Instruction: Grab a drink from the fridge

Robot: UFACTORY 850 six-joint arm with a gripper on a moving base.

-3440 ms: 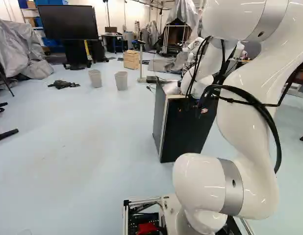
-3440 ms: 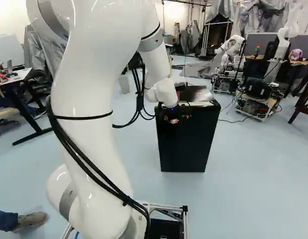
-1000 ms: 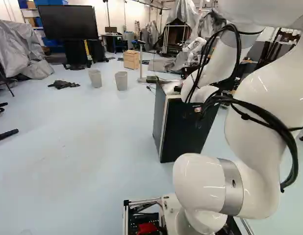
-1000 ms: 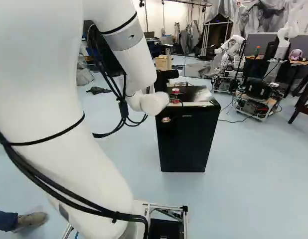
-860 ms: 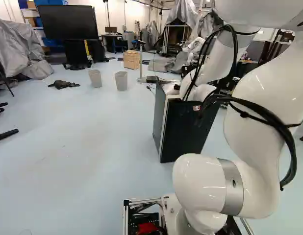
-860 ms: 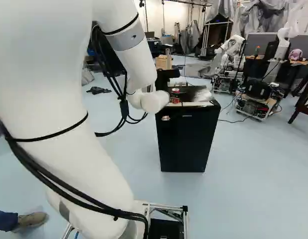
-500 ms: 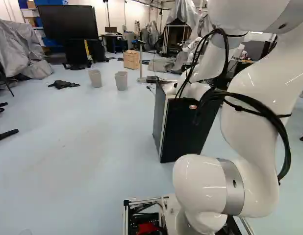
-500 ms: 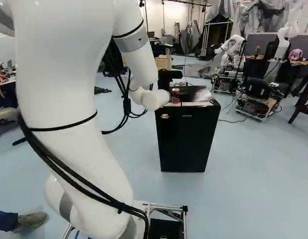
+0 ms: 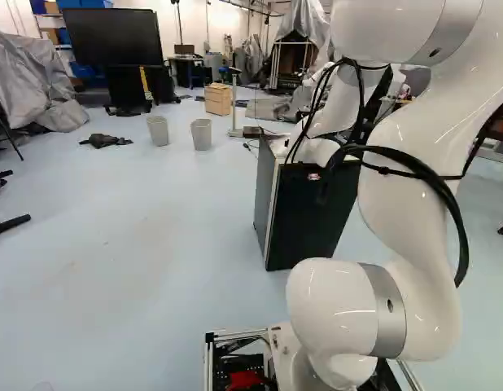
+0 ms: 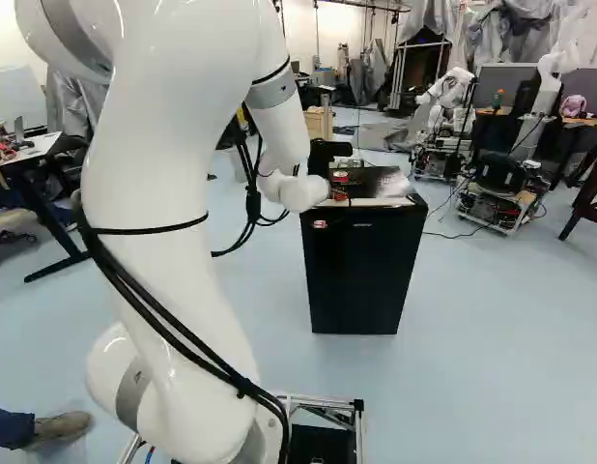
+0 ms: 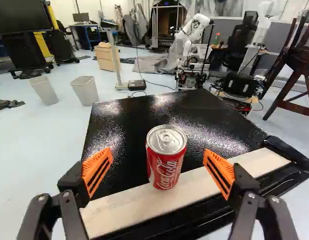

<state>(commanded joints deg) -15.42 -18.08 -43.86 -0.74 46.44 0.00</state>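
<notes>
My gripper [image 10: 339, 194] is low over the near edge of the black fridge [image 10: 364, 275], partly hidden by the wrist in the right base view. In the wrist view the gripper [image 11: 158, 162] stands open, its orange-padded fingers wide apart. A red drink can [image 11: 165, 156] with a silver lid stands upright at the front of the fridge's top [image 11: 132, 120], roughly centred between the fingers, with a gap on both sides. The same can [image 10: 340, 177] shows small in the right base view. The fridge door [image 9: 304, 220] looks closed.
Two grey bins [image 9: 201, 134] and a wooden box [image 9: 218, 98] stand beyond the fridge. Another robot [image 10: 441, 116] is behind it, near a wheeled cart [image 10: 497, 198]. A person's shoe [image 10: 62, 426] shows at the near left of the right base view.
The arm has changed its bend: its upper part has swung left in the left base view, and the wrist has shifted slightly at the fridge's front edge. Base, fridge and can have not moved.
</notes>
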